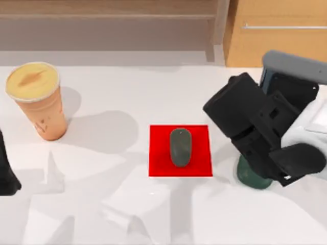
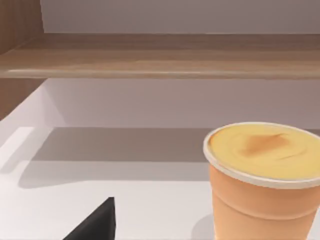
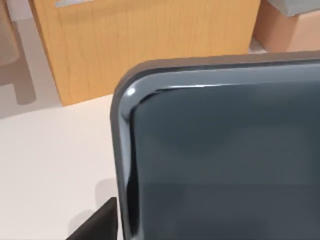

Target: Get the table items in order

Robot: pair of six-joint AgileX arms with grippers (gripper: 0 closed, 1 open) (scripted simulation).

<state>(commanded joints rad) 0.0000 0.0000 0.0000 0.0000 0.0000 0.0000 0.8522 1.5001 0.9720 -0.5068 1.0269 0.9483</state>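
The orange cup (image 1: 37,100) with a yellow lid stands at the table's (image 1: 127,87) back left, and the left wrist view shows the cup (image 2: 265,190) close by. A dark grey mouse (image 1: 180,147) lies in the middle of the flat red square (image 1: 158,163). The grey-blue phone (image 1: 294,64) stands tilted at the right, above the dark green stand (image 1: 253,179). My right gripper (image 1: 265,109) hangs right in front of the phone's dark screen (image 3: 225,160). My left gripper (image 1: 6,171) sits parked at the left edge.
A light wooden cabinet (image 1: 276,30) with a metal handle stands behind the phone, also seen as the cabinet (image 3: 150,45) in the right wrist view. A low wooden shelf (image 1: 112,20) runs along the back left. Bare tabletop lies between cup and red square.
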